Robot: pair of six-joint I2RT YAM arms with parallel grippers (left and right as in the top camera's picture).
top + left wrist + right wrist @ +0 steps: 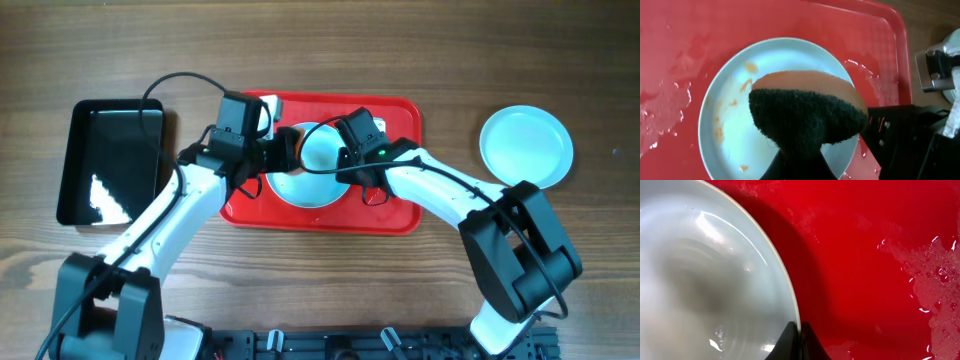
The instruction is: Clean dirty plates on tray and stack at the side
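Sponge [805,115] tight in left claw [287,150], plate [715,280] tight in right claw [796,332], over wet red tray [865,255], wooden table [400,40].

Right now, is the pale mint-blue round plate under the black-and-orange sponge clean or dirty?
Dirty: orange-brown smears show on the plate, left of the sponge.

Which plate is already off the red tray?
The plate lying alone on the bare wooden table, to the right of the tray. It shows no smears. The rest sit on the tray.

The mint plate [735,130] bears orange smears; tray [690,40] red, sponge [805,117] black-and-orange.
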